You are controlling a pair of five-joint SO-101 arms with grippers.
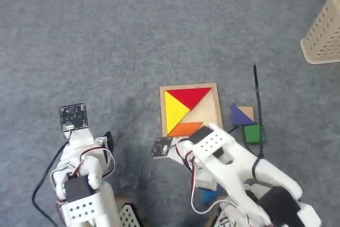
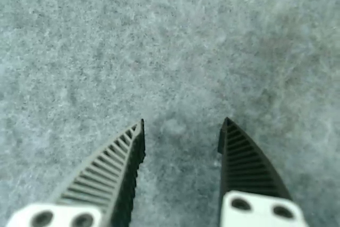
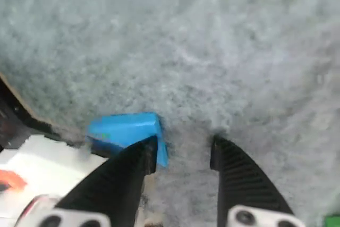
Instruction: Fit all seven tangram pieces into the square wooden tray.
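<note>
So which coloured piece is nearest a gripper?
The blue piece, right beside the right gripper; the others lie in or beside the tray.

Place: robotics lab
Surface: grey felt-covered desk (image 1: pixel 117 46)
Gear: white left arm (image 1: pixel 85 190) and right arm (image 1: pixel 239 166), wiring exposed
Far right: beige slatted basket (image 1: pixel 325 27)

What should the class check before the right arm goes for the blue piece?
1. Right pincer open: ok.
2. Blue piece between its fingers: not ok; it lies beside one finger.
3. Room left in tray: ok; red piece, yellow piece, orange piece inside.
4. Green piece, purple piece in tray: not ok; both on the carpet beside it.
5. Left pincer free: ok; open over carpet.
</note>
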